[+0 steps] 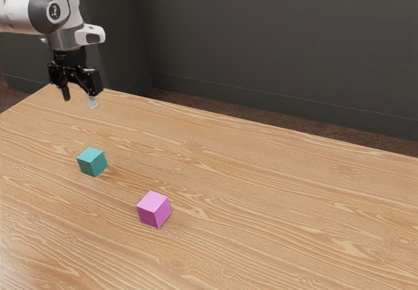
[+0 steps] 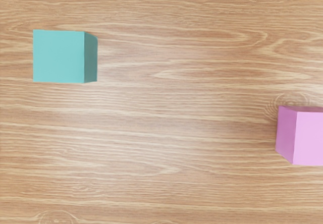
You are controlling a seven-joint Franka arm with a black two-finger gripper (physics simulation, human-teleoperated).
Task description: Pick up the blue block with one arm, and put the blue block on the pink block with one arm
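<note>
approach | my black jaws spread, empty, high at 11 o'clock of teal-blue cube (image 1: 92, 162) | pink cube (image 1: 153, 209) at its 4 o'clock, top free for stacking | wooden tabletop (image 1: 274, 192)

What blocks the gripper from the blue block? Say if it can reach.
Probably yes: nothing does. The open gripper hangs above the table; the blue block sits apart from the pink block.

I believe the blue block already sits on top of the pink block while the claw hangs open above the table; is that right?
Not quite: the blue block rests on the wooden table, apart from the pink block, as the exterior view shows. The claw does hang open above the table.
</note>
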